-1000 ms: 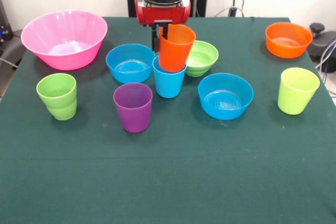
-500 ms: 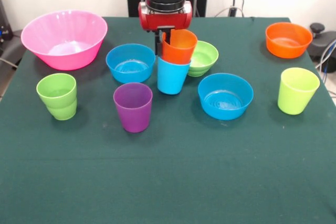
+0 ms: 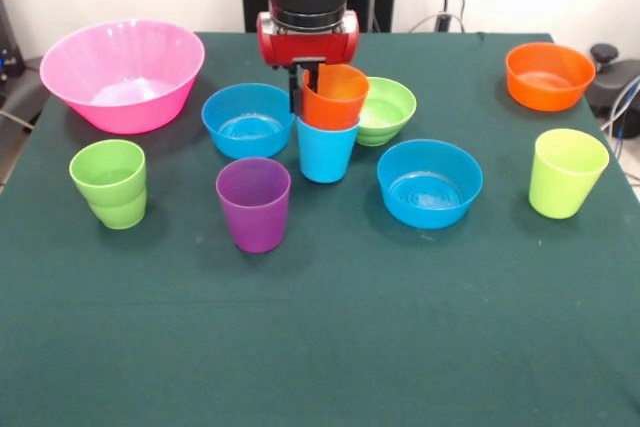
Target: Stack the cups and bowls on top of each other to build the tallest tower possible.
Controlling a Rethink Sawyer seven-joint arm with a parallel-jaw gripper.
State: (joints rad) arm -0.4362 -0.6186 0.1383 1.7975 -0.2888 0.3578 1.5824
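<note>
Orange cup (image 3: 334,97) now seated deeper, upright, in light blue cup (image 3: 327,151); gripper (image 3: 306,82) still clamps its rim.

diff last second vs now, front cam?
The orange cup, tilted above the light blue cup a second ago, has come down and now sits nested in it, nearly upright. The hand has lowered with it and still sits at the cup's rim; whether it grips is unclear. The other cups and the bowls are where they were.
</note>
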